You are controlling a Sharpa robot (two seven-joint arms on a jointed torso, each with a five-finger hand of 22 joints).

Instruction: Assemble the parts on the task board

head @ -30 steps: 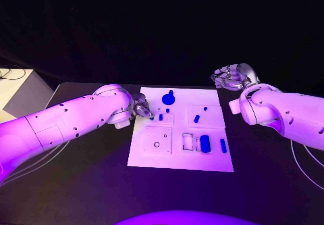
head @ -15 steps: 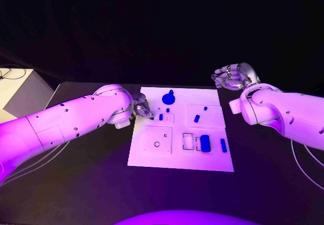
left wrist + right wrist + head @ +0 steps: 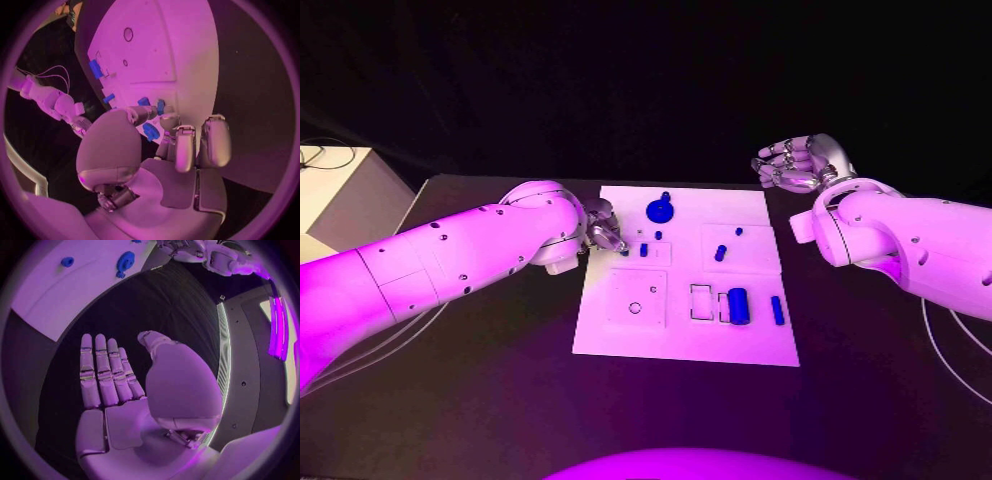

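Centre of the black bench (image 3: 473, 400): white task board (image 3: 675, 340) lay flat, long side running near to far. Blue parts on it: a round piece with a tab (image 3: 661, 210) at the far edge, a small peg (image 3: 643, 250) on the left side beside the left robot hand, two small pieces (image 3: 720, 253) right of middle, a thick block (image 3: 738, 306) and a slim bar (image 3: 777, 310) at the near right. Recessed outlines and a round hole (image 3: 635, 309) showed on the near left of the board.

Pale box (image 3: 336, 195) sat off the far left of the bench, well apart from the board.

Left robot hand (image 3: 600, 228) hung at the board's left edge, fingers curled in towards the small parts; wrist view showed fingertips (image 3: 164, 107) close against blue pieces, but couldn't tell if anything was actually held. Right robot hand (image 3: 798, 163) was raised off the far right corner of the board, palm flat, fingers (image 3: 103, 370) straight, holding nothing.
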